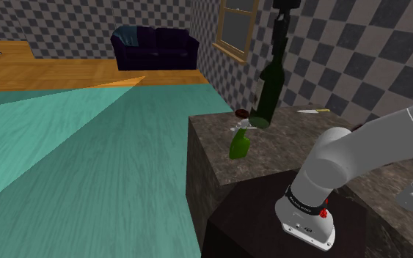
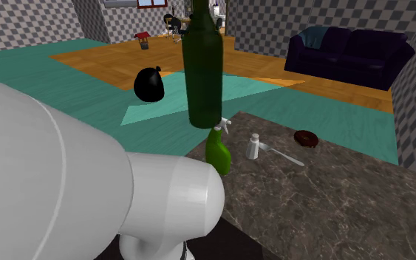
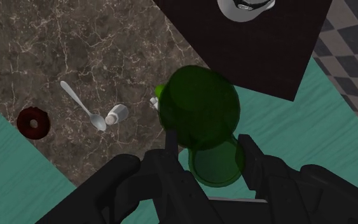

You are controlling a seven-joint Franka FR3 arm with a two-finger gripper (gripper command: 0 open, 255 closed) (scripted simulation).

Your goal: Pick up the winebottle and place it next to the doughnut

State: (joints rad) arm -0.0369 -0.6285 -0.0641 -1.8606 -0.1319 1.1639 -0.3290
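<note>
over the marble surface [image 2: 332, 199], the dark green wine bottle [image 2: 202, 66] is hanging lifted.
the fingers [image 3: 254, 159] are clasping its neck, so the pick looks done; carrying it across and setting it beside the doughnut [image 2: 306, 138] is remaining.

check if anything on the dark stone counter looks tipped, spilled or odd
Nothing stands out. The dark green wine bottle hangs upright in the black gripper; the green spray bottle and small white shaker stand upright.
</note>
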